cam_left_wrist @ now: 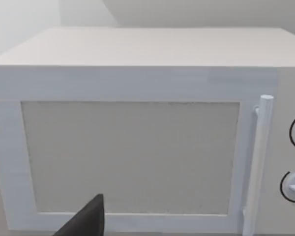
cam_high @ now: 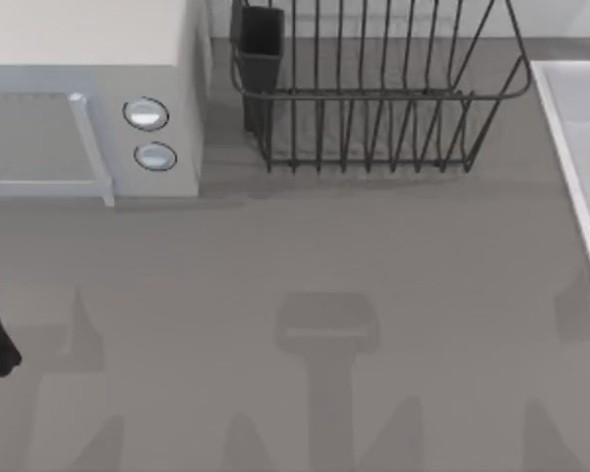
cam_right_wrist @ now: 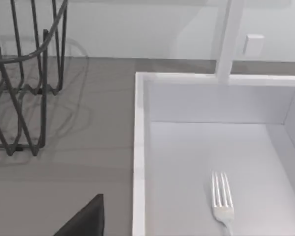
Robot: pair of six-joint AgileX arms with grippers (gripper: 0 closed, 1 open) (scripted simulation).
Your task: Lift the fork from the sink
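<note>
The grey worktop (cam_high: 374,265) carries a white microwave (cam_high: 88,98) at left, a black wire dish rack (cam_high: 374,98) behind, and the sink (cam_high: 570,147) at right. The fork (cam_right_wrist: 222,199) lies flat on the sink floor, tines toward the back wall. Fingers' state: cannot tell for either arm
</note>
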